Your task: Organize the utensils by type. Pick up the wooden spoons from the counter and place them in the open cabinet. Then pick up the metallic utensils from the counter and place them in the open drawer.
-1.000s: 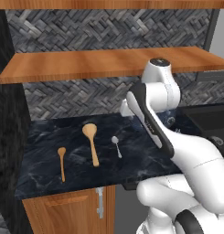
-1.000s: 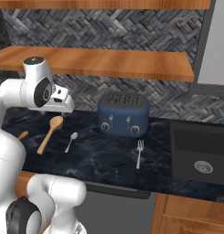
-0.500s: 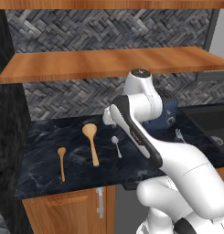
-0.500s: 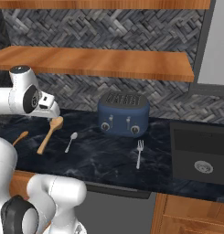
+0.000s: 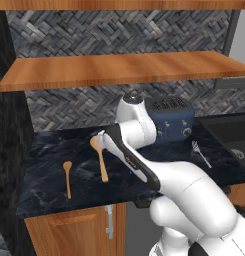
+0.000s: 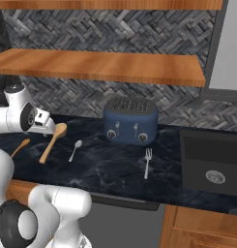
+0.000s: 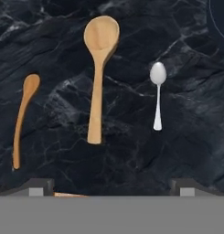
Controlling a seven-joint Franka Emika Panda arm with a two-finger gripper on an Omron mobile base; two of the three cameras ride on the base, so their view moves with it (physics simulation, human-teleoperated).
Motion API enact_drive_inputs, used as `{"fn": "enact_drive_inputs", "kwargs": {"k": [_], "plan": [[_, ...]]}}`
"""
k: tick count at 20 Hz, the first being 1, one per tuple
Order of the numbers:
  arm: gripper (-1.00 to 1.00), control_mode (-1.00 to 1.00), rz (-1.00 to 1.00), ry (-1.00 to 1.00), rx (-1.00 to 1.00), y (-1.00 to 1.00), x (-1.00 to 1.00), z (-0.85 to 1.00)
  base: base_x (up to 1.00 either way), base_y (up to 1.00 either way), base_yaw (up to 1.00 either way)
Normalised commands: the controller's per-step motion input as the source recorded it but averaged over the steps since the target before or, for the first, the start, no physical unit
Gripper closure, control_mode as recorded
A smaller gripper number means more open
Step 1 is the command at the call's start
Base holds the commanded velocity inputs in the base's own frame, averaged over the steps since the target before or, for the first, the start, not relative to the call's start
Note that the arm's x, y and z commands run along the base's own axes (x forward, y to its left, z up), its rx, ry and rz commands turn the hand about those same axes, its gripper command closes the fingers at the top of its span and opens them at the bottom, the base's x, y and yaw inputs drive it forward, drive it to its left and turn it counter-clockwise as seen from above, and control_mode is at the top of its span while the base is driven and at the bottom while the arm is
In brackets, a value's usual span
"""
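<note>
- Your gripper (image 7: 111, 187) hangs above the black counter (image 7: 191, 137), looking straight down; its two tips stand far apart at the bottom of the hand view, so the jaws are wide and hold nothing.
- The large wooden spoon (image 7: 98, 68) lies flat between the other two, its bowl toward the counter's back edge.
- The small wooden spoon (image 7: 22, 116) lies beside it, toward the counter's left end, apart from it.
- The silver metal spoon (image 7: 157, 93) lies on the other side, nearer the blue toaster (image 6: 130, 121).
- You can also see a fork (image 6: 147, 162) on the counter in front of the toaster, between it and the front edge.
</note>
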Motion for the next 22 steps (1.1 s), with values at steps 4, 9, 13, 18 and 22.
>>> {"fn": "enact_drive_inputs", "kwargs": {"k": [4, 9, 13, 18, 22], "plan": [[-1.0, -1.0, 0.0, 0.0, 0.0, 0.12, 0.34, -0.55, 0.0, 0.0, 0.0], [-1.0, -1.0, 0.0, 0.0, 0.0, 0.02, 0.37, -0.49, 0.0, 0.0, 0.0], [-1.0, -1.0, 0.0, 0.0, 0.0, 0.11, 0.34, -0.52, 0.0, 0.0, 0.0], [-1.0, -1.0, 0.0, 0.01, 0.0, 0.34, 0.28, -0.31, 0.0, 0.0, 0.0], [-1.0, -1.0, 0.0, 0.01, -0.01, 0.25, 0.2, -0.22, 0.0, 0.0, 0.0]]}}
